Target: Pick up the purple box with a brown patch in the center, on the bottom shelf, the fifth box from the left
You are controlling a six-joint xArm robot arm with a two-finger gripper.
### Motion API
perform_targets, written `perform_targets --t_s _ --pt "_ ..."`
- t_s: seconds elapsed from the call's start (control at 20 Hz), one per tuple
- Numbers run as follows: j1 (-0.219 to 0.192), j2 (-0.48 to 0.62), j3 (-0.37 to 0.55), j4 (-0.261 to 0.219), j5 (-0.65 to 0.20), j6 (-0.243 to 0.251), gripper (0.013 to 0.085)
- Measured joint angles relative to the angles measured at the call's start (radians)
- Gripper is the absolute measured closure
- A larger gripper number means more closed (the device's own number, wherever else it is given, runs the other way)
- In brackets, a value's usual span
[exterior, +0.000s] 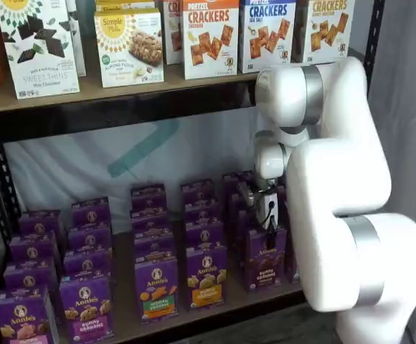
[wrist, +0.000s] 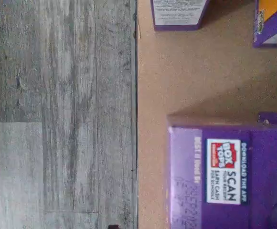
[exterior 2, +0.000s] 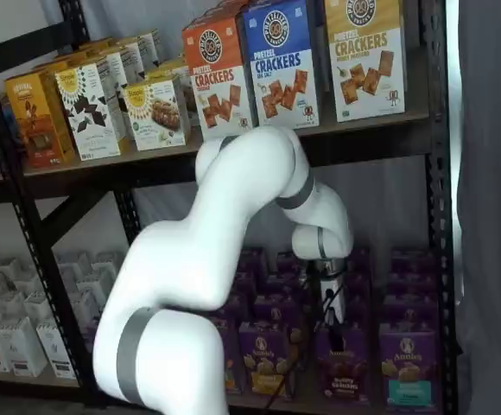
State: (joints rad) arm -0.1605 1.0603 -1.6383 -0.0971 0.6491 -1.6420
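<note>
The purple box (exterior: 265, 260) with a dark brown centre patch stands at the front of its column on the bottom shelf (exterior: 215, 309). It also shows in a shelf view (exterior 2: 341, 365). My gripper (exterior: 270, 226) hangs low beside this box, with its white body and black fingers seen side-on. In a shelf view the gripper (exterior 2: 328, 313) shows as dark fingers with a cable beside the same box. No gap between the fingers can be made out. The wrist view shows a purple carton top (wrist: 227, 176) with a Box Tops label on the tan board (wrist: 186, 86).
A purple carton with a yellow-orange patch (exterior: 206, 279) stands left of the target, then one with a green band (exterior: 156, 288). A teal-banded carton (exterior 2: 406, 367) stands to its right. Cracker boxes (exterior: 209, 36) fill the higher shelf. The grey plank floor (wrist: 57, 114) lies beyond the shelf edge.
</note>
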Motion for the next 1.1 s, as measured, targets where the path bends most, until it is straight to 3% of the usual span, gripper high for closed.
perform_targets --t_s 0.1,0.2,0.25,0.6,1.1 --pt "0.0 0.002 0.0 0.0 0.0 0.0 0.013" --pt "-0.001 0.005 -0.002 0.006 0.004 -0.005 0.021" --pt "-0.001 0.005 0.001 0.009 0.001 -0.009 0.021" --pt "-0.011 -0.005 0.02 0.091 -0.019 -0.087 0.037" --pt "-0.014 -0.008 0.031 0.117 -0.036 -0.112 0.057"
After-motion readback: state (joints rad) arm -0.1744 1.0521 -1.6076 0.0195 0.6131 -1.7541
